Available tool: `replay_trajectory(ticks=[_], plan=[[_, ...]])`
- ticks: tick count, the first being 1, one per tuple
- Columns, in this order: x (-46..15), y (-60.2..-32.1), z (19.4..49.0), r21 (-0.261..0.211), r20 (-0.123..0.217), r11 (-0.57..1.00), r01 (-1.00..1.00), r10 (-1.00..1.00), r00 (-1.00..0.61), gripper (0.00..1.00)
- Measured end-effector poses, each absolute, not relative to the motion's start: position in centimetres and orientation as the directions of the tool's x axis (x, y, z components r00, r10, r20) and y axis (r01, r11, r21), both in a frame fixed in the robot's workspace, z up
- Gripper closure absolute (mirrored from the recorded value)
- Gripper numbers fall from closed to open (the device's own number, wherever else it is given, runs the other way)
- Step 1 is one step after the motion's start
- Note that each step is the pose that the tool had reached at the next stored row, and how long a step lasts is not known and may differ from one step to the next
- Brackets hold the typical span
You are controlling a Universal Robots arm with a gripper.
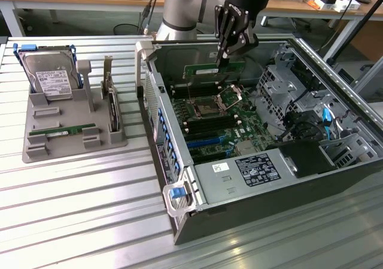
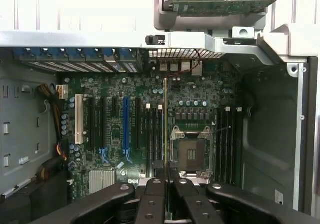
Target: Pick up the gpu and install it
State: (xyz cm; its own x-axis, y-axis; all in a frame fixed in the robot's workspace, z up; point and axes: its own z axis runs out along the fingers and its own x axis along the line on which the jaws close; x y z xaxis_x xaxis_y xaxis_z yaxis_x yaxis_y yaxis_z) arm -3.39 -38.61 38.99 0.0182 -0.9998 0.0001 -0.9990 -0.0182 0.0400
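The gpu [image 1: 203,70] is a long green circuit-board stick hanging level and edge-down over the far part of the open computer case [image 1: 257,170]. My gripper [image 1: 222,58] is shut on its top edge, towards the end on the exterior view's right. From the wrist view the gpu [image 2: 165,119] appears edge-on as a thin line between my black fingers [image 2: 152,194]. It runs along the long dark slots [image 2: 152,129] beside the processor socket [image 2: 192,151]. I cannot tell whether its lower edge touches a slot.
The green motherboard [image 1: 221,122] lies on the case floor, with metal drive cages [image 1: 281,80] and cables [image 1: 326,116] at the exterior view's right. On the slatted table, a grey tray [image 1: 72,134] holds a silver hard drive [image 1: 51,77], another green stick [image 1: 63,131] and an upright dark card [image 1: 112,110].
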Motion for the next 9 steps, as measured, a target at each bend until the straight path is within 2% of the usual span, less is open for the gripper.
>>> replay_trajectory(ticks=[9], plan=[[-2.85, -38.61, 38.76, 0.040, 0.001, -0.018, -0.999, -1.000, 0.018, 0.88]])
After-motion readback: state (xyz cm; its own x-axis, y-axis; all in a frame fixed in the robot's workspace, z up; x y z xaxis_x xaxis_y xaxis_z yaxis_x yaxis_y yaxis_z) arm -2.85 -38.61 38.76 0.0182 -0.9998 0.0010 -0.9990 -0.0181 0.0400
